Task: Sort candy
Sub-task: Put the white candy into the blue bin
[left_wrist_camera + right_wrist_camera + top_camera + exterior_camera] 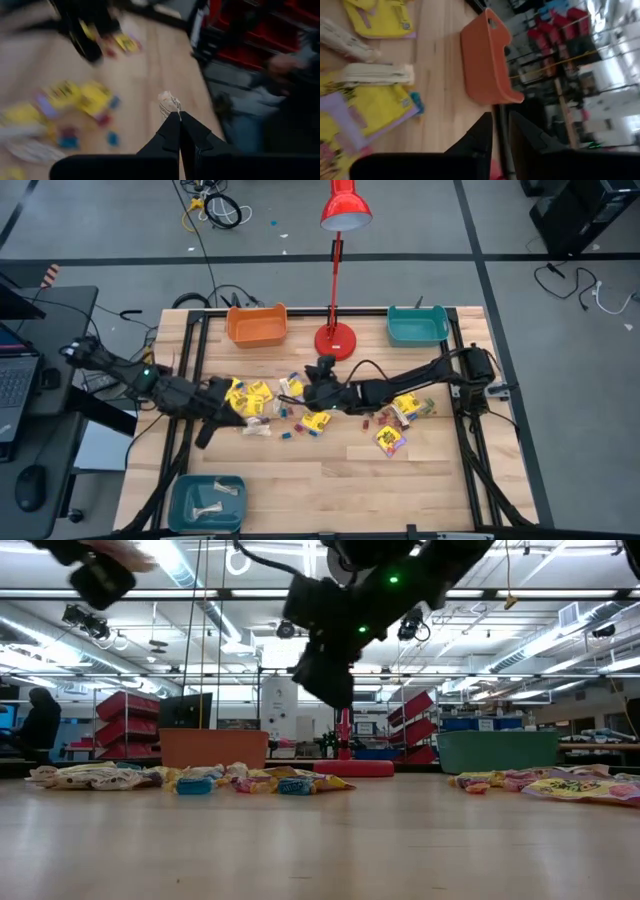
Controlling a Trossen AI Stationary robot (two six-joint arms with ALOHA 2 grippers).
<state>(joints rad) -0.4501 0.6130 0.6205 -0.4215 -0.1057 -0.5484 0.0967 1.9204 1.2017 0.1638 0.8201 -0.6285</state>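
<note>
A: Left gripper (179,116) is pinched on a pale candy (169,103), up over the pile's left edge.

B: Goal?

A: Prob. the near-left teal bin (180,498), toward the table's front; left arm's closest.

B: Right gripper (501,119)?

A: Slightly parted, empty, in front of the red lamp. Only the wrist cam shows the grasp.

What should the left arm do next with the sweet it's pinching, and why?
Probably carry it to the teal bin on the left arm's side. The left end effector is shut on a pale wrapped candy, and that bin already holds similar pale bars.
</note>
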